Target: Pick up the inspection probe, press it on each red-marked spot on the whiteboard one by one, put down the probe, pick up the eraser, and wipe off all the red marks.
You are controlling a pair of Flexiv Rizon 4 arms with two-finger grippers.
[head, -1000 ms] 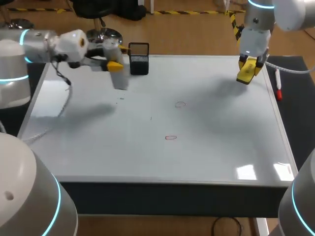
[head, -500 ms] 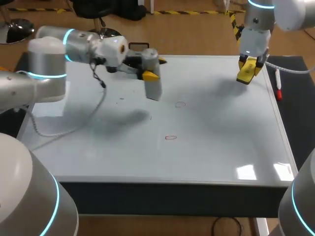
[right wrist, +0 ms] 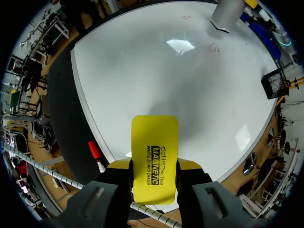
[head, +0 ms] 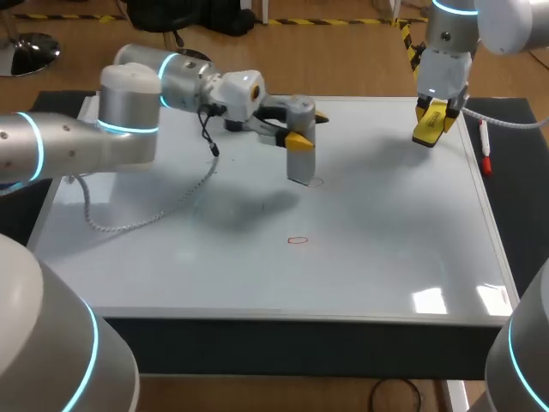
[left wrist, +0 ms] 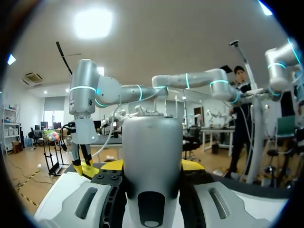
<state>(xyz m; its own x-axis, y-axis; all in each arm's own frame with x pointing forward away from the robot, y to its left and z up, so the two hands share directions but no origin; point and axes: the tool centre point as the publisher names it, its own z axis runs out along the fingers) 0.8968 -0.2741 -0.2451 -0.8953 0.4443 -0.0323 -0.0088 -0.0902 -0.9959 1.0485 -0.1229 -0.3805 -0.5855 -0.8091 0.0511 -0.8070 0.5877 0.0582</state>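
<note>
My left gripper (head: pixel 305 130) is shut on the grey cylindrical probe (head: pixel 300 161), which hangs upright over the whiteboard (head: pixel 386 257). The probe's lower end is just beside the farther red mark (head: pixel 316 182); whether it touches the board I cannot tell. A second red mark (head: pixel 298 240) lies nearer the front. In the left wrist view the probe (left wrist: pixel 152 156) fills the gap between the fingers. My right gripper (head: pixel 431 122) hovers over the board's back right corner, shut on the yellow eraser (right wrist: pixel 154 159). Ahead of the right gripper I see the probe (right wrist: pixel 227 14) and both red marks (right wrist: pixel 214 47).
A red marker (head: pixel 485 153) lies on the dark mat right of the board. A black mesh holder (right wrist: pixel 275 83) stands at the board's back edge, hidden behind my left arm in the head view. The left arm's cable (head: pixel 111 225) trails over the board's left part.
My left arm has swung to the right across the board with the probe, from near the mesh holder to the farther red mark. The right arm has not moved.
</note>
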